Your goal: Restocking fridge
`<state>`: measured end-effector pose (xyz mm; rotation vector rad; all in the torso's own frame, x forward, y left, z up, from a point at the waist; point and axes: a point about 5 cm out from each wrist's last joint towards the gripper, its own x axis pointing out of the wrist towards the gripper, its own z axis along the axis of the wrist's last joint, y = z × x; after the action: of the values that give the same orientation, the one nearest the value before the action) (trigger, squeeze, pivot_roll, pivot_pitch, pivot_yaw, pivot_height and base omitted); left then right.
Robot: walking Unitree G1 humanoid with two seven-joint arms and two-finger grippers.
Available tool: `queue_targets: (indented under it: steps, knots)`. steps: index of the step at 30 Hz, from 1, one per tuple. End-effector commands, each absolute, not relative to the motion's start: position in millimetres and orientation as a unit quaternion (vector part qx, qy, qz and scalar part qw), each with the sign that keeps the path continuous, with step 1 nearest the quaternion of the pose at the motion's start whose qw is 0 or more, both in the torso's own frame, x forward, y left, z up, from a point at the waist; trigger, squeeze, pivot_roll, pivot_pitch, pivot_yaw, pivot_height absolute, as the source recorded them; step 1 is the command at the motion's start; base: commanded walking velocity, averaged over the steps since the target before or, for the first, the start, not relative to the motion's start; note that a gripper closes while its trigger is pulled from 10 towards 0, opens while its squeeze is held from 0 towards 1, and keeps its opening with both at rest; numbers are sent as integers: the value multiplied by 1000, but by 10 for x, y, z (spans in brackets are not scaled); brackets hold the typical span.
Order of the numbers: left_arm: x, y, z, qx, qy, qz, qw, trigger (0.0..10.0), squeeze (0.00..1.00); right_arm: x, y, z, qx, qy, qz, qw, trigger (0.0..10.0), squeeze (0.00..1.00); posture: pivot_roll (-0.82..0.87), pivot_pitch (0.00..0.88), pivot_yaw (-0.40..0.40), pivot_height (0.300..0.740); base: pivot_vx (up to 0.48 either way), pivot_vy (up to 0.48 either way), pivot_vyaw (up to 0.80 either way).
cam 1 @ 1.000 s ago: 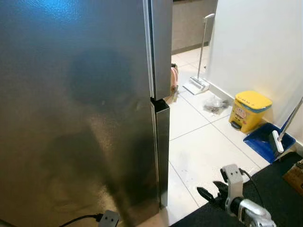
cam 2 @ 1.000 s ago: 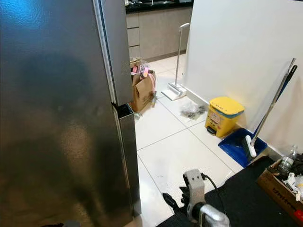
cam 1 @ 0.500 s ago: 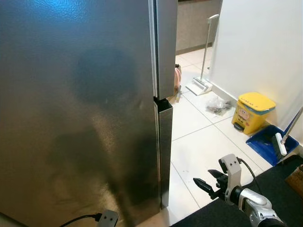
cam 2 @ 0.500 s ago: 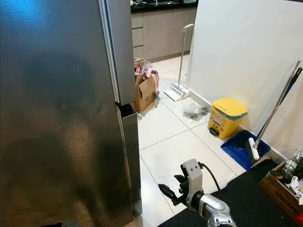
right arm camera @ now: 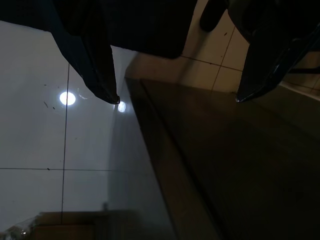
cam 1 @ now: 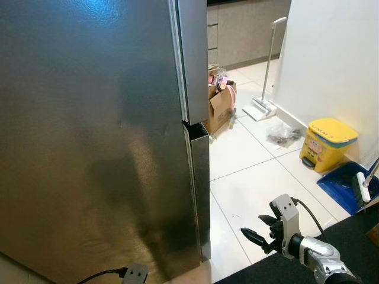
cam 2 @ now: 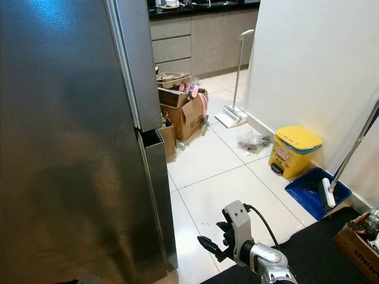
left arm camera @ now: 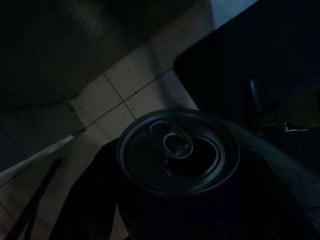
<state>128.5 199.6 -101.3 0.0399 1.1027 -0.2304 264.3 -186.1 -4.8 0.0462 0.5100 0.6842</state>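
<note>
The right pincer (cam 1: pixel 256 232) has come up and forward from the edge of the dark mat (cam 1: pixel 349 239), and its parted fingers now reach out over the white floor tiles (cam 1: pixel 251 177) toward the lower corner of the fridge (cam 1: pixel 89 136). The camera has swung too, so the fridge edge sits further left. A cardboard box (cam 2: pixel 188 115) of clutter behind the fridge has come into fuller view.

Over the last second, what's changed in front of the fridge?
The right tool has come up and forward toward the fridge, fingers open. The view swung, revealing cardboard boxes. The fridge stays shut; the left tool still holds the can.
</note>
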Motion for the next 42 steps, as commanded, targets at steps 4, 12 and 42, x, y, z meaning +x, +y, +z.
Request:
queue_targets:
  steps: [4,12,42]
  knots:
    - [1299,1859,-1022,6,519,-134,844,10000,0,2616,-1813,-77,20,253,341,905,10000,0,24,0,2,740,0,-469,0]
    - [1310,1873,-1018,-2,516,-120,848,10000,0,2600,-1762,-94,22,254,349,902,10000,0,23,0,1,740,0,-176,0]
    - [1300,1856,-1016,0,510,-132,850,10000,0,3198,-1088,677,-27,42,382,923,10000,0,21,0,13,740,0,0,0]
